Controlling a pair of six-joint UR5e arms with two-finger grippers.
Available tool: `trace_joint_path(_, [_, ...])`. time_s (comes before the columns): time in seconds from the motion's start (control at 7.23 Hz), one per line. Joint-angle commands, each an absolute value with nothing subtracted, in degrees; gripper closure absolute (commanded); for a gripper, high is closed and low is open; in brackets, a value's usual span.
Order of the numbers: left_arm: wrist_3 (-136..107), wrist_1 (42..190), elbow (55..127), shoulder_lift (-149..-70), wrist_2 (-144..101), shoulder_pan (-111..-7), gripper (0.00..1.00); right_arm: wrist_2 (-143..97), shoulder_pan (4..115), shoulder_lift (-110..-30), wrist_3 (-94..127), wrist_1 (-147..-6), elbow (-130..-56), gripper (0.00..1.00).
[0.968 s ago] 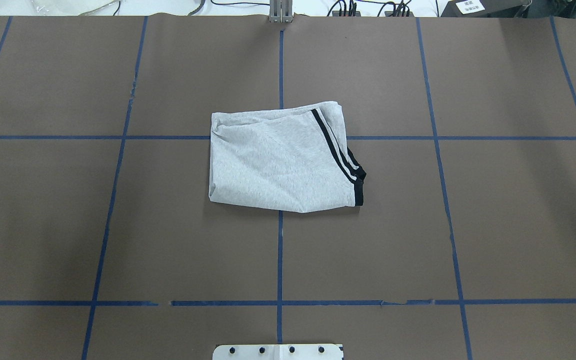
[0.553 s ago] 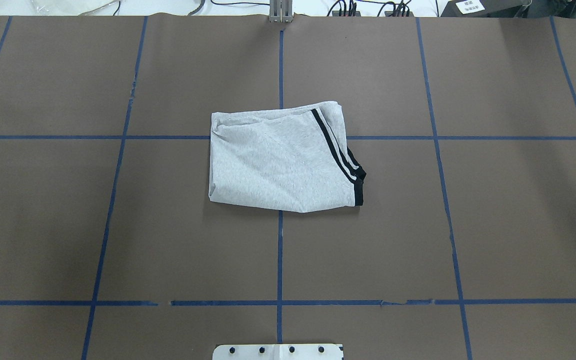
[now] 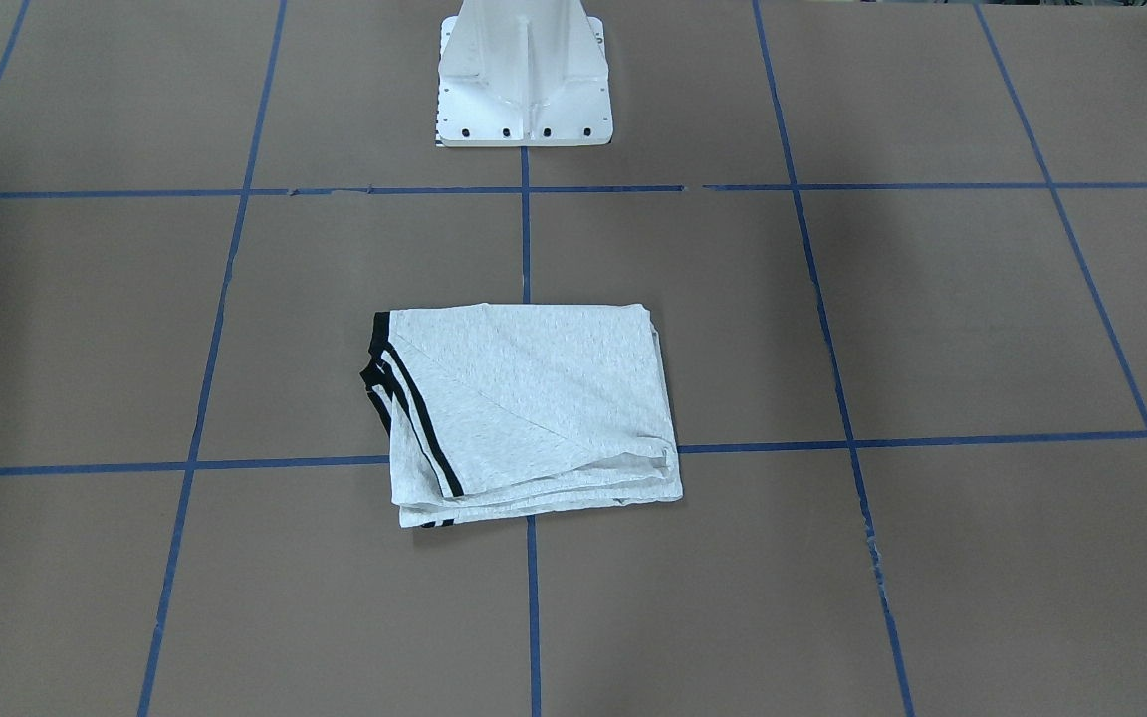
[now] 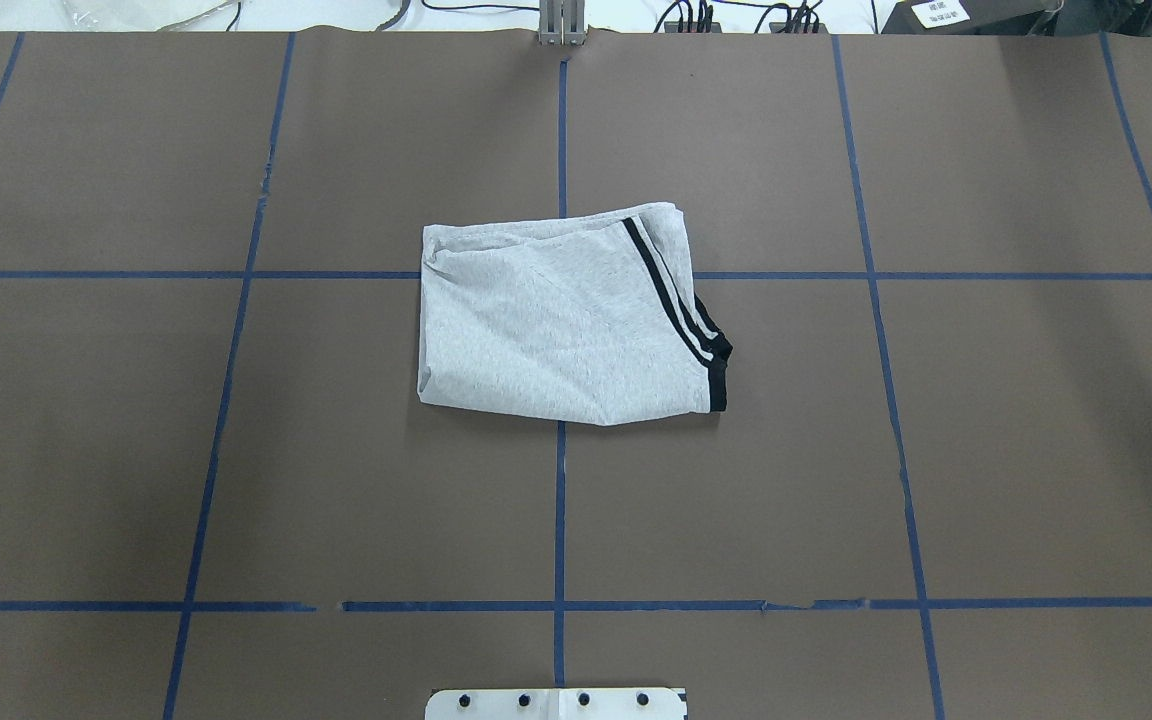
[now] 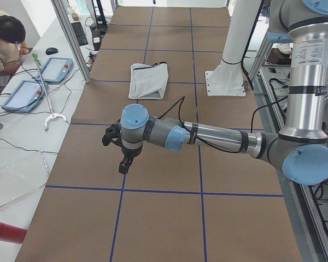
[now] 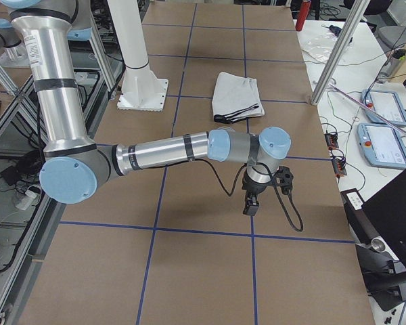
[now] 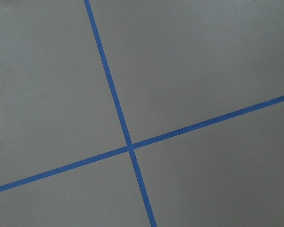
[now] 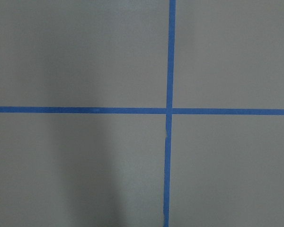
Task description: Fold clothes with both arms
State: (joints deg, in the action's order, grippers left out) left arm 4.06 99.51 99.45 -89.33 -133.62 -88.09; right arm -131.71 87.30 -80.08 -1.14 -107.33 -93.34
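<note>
Start at the robot's left end of the table (image 4: 86, 450). In the left side view you'll see the left arm (image 5: 218, 136) stretched out low and level over the brown covering. Its wrist is bent so that the left gripper (image 5: 124, 164) points down, clear of the surface. That pincer shows only from the side, so you cannot tell whether its jaws are wide or narrow. Its wrist camera gives you only bare covering and a crossing of blue tape lines (image 7: 128, 145). Move to the middle and there is the T-shirt (image 4: 556, 320), folded into a compact, roughly rectangular packet. It lies flat on the table where the centre tape line meets a cross line, well apart from both grippers. Its two black stripes (image 4: 664, 290) run slantwise along the side toward the robot's right, and a black edge pokes out at that side's nearer corner. The white pedestal base (image 3: 524, 80) stands on the robot's side of the shirt, on the same centre line. Further right, the right arm (image 6: 162, 152) mirrors the other, extended low over the table. The right gripper (image 6: 250, 203) hangs downward above bare covering, and you cannot tell from the side whether it is spread or closed. Its wrist camera shows another tape crossing.
</note>
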Motion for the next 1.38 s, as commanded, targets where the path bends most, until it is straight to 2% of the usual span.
trace_joint_path(0.0, [4.1, 99.6, 99.8, -89.3, -133.8, -88.1, 0.00, -131.7, 87.4, -80.0, -1.2, -107.4, -94.7, 0.00])
trace_joint_path(0.28, [4.2, 98.9, 103.2, -88.6, -133.9, -88.2, 0.00, -130.7, 87.5, -80.3, -1.2, -107.3, -95.2, 0.00])
trace_joint_path(1.24, [4.1, 99.1, 102.9, -88.1, -133.7, -88.1, 0.00, -134.1, 87.4, -81.5, 4.2, -105.7, -95.4, 0.00])
